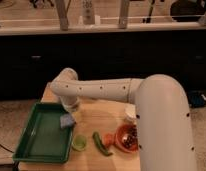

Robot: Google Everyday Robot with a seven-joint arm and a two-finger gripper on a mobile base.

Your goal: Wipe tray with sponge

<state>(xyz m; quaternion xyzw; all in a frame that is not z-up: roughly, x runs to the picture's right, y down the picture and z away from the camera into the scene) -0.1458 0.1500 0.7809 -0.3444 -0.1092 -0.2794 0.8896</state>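
The dark-green tray [40, 139] lies on the left part of the wooden table [103, 114]. The small light-blue sponge [67, 120] sits at the tray's upper right rim, directly under my gripper [70, 109]. The gripper hangs from the white arm [103, 90], which reaches in from the right, and it is shut on the sponge. The sponge overlaps the tray's right edge; I cannot tell whether it touches the tray floor.
A light-green cup [79, 143] stands just right of the tray's front corner. A green pepper [101, 144] and an orange-brown bowl [127, 137] with dark contents lie to its right. A white cup [130, 111] stands behind the bowl. The table's edge runs along the tray's left side.
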